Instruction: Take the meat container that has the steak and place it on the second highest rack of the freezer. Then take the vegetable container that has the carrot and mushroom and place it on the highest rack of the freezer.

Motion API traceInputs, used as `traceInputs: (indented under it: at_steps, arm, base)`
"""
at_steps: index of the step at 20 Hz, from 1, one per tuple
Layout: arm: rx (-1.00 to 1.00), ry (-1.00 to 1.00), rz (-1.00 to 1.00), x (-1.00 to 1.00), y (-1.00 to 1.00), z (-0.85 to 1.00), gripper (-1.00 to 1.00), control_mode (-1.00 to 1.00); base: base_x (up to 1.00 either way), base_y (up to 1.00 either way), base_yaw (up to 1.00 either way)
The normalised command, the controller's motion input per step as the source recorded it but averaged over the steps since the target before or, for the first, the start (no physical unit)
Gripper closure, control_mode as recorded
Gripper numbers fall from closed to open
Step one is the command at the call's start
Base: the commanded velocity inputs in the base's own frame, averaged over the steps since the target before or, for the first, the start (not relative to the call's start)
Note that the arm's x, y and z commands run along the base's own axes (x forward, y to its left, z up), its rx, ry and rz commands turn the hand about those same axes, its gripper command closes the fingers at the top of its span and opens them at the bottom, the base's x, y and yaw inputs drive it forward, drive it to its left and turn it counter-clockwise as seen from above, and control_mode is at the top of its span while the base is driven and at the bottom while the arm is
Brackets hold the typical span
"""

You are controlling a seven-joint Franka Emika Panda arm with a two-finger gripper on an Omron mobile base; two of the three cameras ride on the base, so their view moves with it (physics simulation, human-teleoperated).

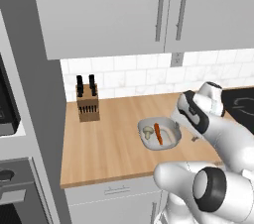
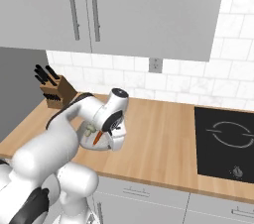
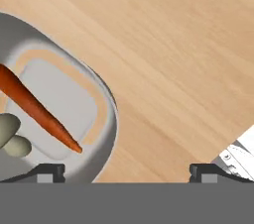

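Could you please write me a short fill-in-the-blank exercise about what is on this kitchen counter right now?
1. The carrot lies in the vegetable container beside a ____.
2. The knife block stands on the wooden counter, ____ from the container.
3. The gripper's jaws are ____, holding nothing.
4. The counter's right end holds a black ____.

Missing words: mushroom; apart; open; cooktop

Base views flank counter (image 1: 109,139); hand view close, probably downward.
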Motion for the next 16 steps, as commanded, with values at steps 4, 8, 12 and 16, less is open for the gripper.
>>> traceInputs:
  at_steps: [4, 8, 12, 16]
  arm:
    - [-0.02, 0.07, -0.13, -0.20, 0.00, -0.43, -1.00, -1.00]
    - [-0.03, 0.01, -0.07, -0.01, 0.01, -0.31, -1.00, -1.00]
    - [-0.02, 0.00, -0.02, 0.00, 0.08, -0.16, -1.00, -1.00]
    - [0.00, 0.00, 0.00, -0.06, 0.21, 0.00, -1.00, -1.00]
  base:
    - [0.00, 0.00, 0.00]
    - [0.00, 0.00, 0.00]
    - [0.00, 0.00, 0.00]
    - [0.00, 0.00, 0.00]
